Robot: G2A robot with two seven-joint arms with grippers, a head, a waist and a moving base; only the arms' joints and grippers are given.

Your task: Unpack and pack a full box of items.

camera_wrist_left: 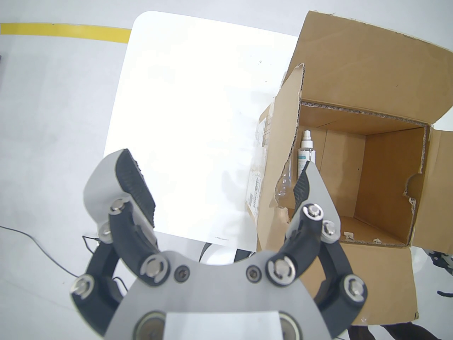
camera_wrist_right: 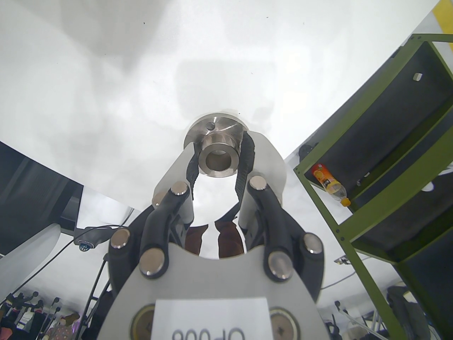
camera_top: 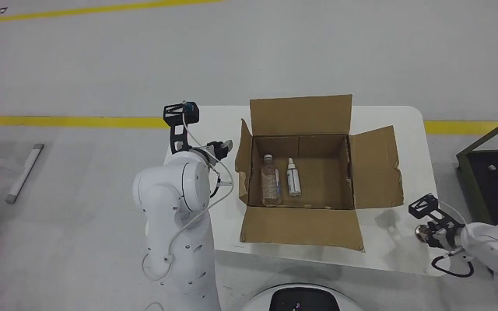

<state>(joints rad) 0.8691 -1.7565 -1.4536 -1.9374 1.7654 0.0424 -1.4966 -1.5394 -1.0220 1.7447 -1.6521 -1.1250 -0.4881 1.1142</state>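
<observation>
Top view: a clear bottle (camera_top: 270,180) and a spray bottle (camera_top: 293,177) lie side by side in the open box (camera_top: 303,225), long axes pointing away from the robot. They are nearest the wide-spread left hand (camera_wrist_left: 216,160); the right hand (camera_wrist_right: 219,153) grips a metal fitting (camera_wrist_right: 216,132).

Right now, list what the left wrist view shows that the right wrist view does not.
Left wrist view: the open left end effector, the cardboard box with a spray bottle inside. Right wrist view: the right end effector shut on a metal fitting, a green rack holding an orange drink bottle. Shared: the yellow floor line.
</observation>
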